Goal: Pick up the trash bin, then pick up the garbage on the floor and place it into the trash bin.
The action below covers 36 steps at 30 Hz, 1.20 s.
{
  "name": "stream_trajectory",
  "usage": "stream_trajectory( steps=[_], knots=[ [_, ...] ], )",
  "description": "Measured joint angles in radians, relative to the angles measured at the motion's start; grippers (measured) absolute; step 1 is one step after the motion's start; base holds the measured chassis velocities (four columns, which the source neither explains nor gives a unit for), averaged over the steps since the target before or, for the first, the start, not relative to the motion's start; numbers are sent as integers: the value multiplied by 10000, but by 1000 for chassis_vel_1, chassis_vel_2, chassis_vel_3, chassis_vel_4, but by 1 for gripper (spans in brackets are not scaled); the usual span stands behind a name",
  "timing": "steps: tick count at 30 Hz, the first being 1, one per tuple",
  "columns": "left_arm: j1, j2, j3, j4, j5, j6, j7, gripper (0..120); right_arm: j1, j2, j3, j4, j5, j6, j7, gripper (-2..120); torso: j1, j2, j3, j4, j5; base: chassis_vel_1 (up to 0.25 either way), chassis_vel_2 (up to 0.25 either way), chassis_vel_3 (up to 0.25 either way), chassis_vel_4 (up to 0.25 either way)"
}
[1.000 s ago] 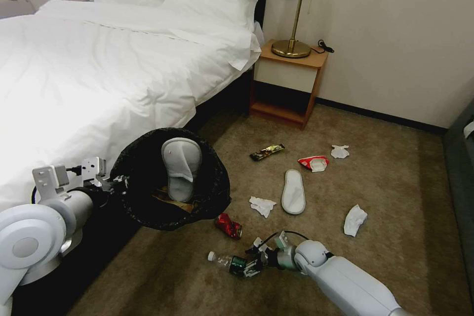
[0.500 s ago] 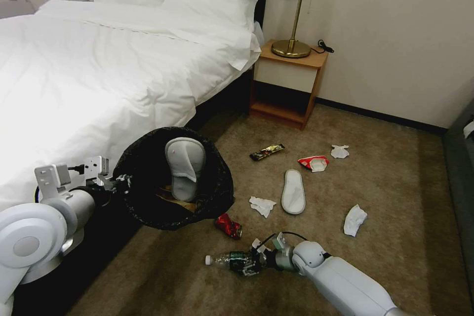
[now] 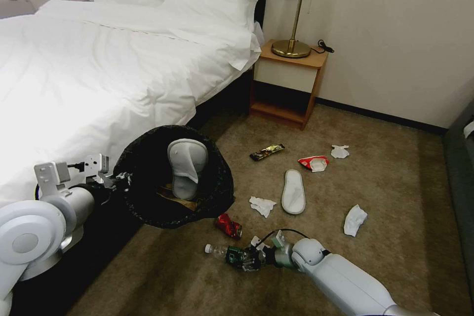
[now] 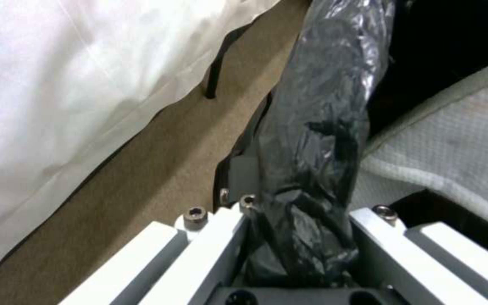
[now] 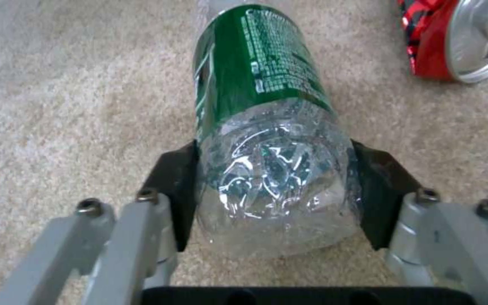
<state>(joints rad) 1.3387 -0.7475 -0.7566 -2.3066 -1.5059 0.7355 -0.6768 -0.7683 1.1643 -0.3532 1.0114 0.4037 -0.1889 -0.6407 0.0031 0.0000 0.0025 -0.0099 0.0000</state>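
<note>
Pinching the clear bottle [image 5: 272, 169] by its base in the right gripper [image 5: 272, 190], low on the carpet [image 3: 395, 192]; green label's white print too small to read. Lying just beside: a red can [image 5: 464, 38]. Clamping the black-bagged trash bin [image 3: 175, 177] rim in the left gripper [image 4: 300, 237] by the bed [image 3: 98, 69], slipper [image 3: 186, 165] inside.

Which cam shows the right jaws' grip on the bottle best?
Right wrist view: the bottle sits base-first between both black pads. Head view shows it small at the right gripper, cap pointing away. Left wrist view covers the trash bin rim instead.
</note>
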Motion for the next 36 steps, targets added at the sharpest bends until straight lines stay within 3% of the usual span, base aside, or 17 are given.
stream_trajectory(
  steps=[3, 10, 17, 36],
  knots=[
    [20, 0, -10, 13, -2, 0, 10, 0, 0, 21, -6, -20, -5, 9, 35, 43, 0, 1, 0, 0, 0, 0, 0, 0, 0],
    [-99, 9, 25, 69, -29, 0, 28, 0, -11, -21, 38, 7, 5, 15, 46, 33, 0, 0, 0, 0, 0, 0, 0, 0, 0],
    [-189, 42, 35, 204, -59, 0, 78, 0, -142, -196, 299, 321, 107, 18, 52, 33, 0, 0, 0, 1, 1, 0, 0, 0, 0],
    [-475, 217, 34, 728, -398, 0, 29, 0, -1557, -1680, 3615, 2132, 584, -340, 435, 32, 0, 0, 0, -2, 4, 0, 0, 0, 0]
  ],
)
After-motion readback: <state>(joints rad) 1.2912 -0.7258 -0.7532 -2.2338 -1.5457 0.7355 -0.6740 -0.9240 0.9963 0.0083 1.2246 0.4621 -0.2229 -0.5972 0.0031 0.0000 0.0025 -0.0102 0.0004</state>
